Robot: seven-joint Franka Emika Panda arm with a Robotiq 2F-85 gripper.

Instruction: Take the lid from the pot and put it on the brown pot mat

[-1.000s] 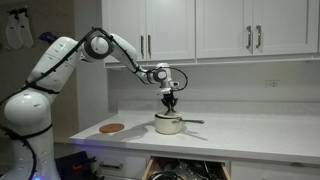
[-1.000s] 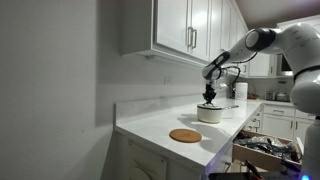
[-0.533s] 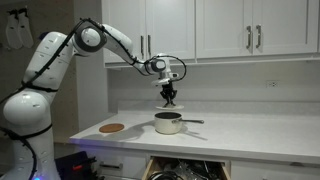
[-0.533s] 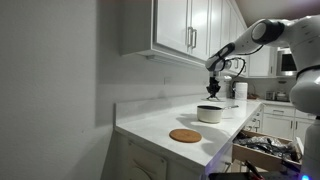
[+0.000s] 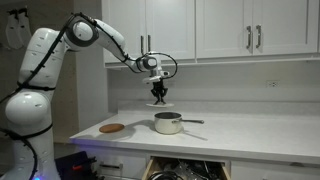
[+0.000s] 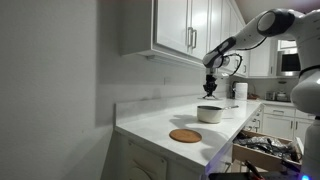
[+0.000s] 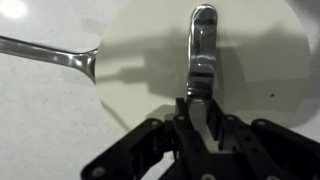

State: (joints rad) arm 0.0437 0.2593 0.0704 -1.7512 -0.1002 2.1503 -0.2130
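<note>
My gripper point(image 5: 159, 96) is shut on the knob of the pale lid point(image 5: 159, 103) and holds it in the air, well above the counter. It also shows in the other exterior view point(image 6: 210, 89) with the lid point(image 6: 210, 95). The cream-white pot point(image 5: 168, 124) point(image 6: 210, 114) stands open on the counter below, slightly to one side, its thin handle point(image 7: 50, 52) sticking out. In the wrist view the lid point(image 7: 140, 60) fills the frame and my fingers point(image 7: 201, 108) clamp its metal knob. The brown pot mat point(image 5: 112, 128) point(image 6: 185, 135) lies flat near the counter's end.
White wall cabinets point(image 5: 200, 25) hang close above the arm. An open drawer with utensils point(image 5: 185, 170) sits below the white counter point(image 5: 250, 135). The counter edge is near the mat, and a wall point(image 6: 50, 90) stands behind.
My gripper has lifted the lid off the pot, risen a little above it, and shifted sideways toward the mat's side. The pot and mat have not moved.
</note>
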